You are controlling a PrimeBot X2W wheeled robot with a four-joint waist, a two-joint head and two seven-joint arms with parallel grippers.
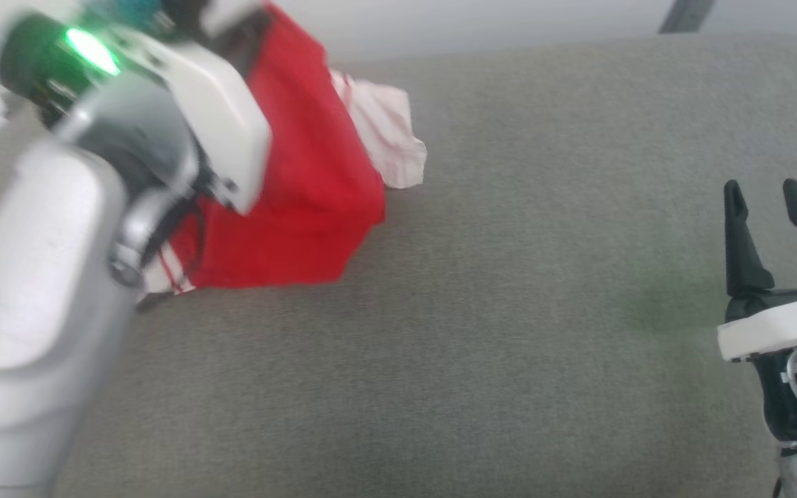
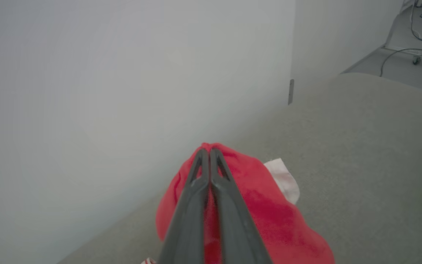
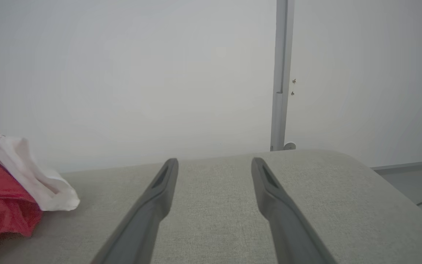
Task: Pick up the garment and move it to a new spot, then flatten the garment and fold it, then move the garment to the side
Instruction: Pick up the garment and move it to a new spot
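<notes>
- Garment point(image 1: 301, 180): one red shirt, at the far left of the grey padded surface point(image 1: 509, 311), close to the pale wall point(image 3: 159, 73).
- Condition: bunched and hanging in a peak; its lower edge rests on the surface. One white sleeve point(image 1: 388, 138) with striped trim hangs out on the side facing the right arm. A scrap of red-and-white trim shows at the near lower corner. Print not visible.
- Grippers: two.
- Left gripper point(image 2: 208, 150): fingers pressed together, clenched on a fold at the top of the garment, red cloth draping down on both sides of them.
- Right gripper point(image 1: 762, 187): fingers spread wide, holding nothing, touching nothing; it sits low over the surface at the right, well apart from the garment.
</notes>
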